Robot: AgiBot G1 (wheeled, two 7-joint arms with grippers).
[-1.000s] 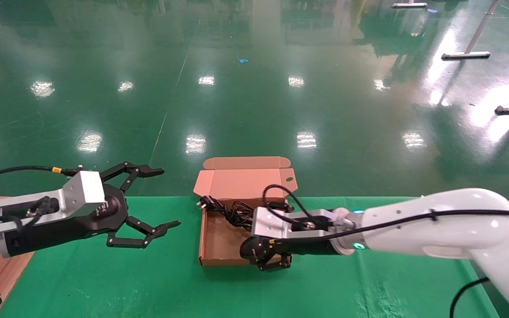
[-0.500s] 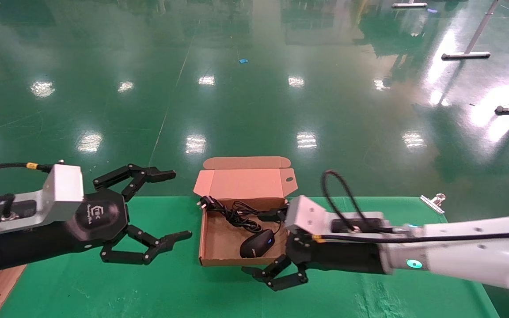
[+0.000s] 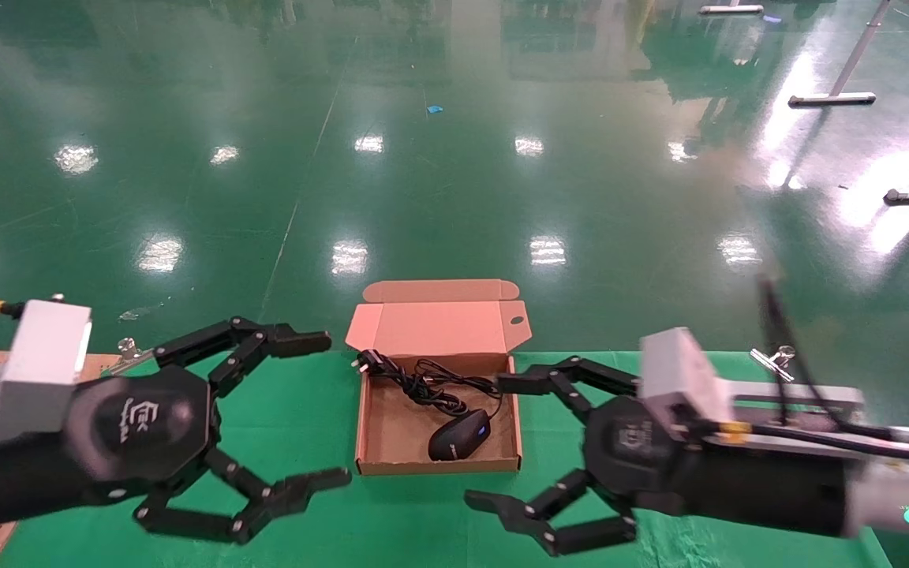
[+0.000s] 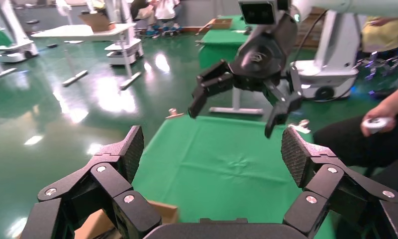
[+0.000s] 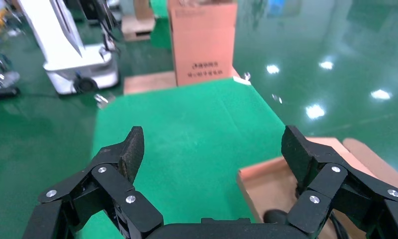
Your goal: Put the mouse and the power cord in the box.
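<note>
The brown box (image 3: 396, 430) sits open at mid-table, its lid (image 3: 439, 327) standing up at the back. Inside lie the black mouse (image 3: 458, 435) with its blue light and, behind it, the looped power cord (image 3: 423, 383) with its plug at the back left corner. My left gripper (image 3: 320, 410) hangs open to the left of the box, empty. My right gripper (image 3: 499, 442) is open and empty at the box's right front corner. The right wrist view shows that gripper (image 5: 212, 149) over green cloth, with the box (image 5: 266, 181) and a bit of the mouse (image 5: 276, 216) beside it. The left gripper (image 4: 213, 152) faces the right gripper (image 4: 244, 97).
Green cloth (image 3: 391, 521) covers the table. Metal clips sit at its back edge, one on the right (image 3: 774, 359) and one on the left (image 3: 129, 347). A tall carton (image 5: 202, 40) stands past the table's left end. A seated person's hand (image 4: 378, 117) holds a controller on the right side.
The right gripper let go of the mouse, which now lies in the box, then opened wide and drew back to the right front. The left gripper came nearer the front.
</note>
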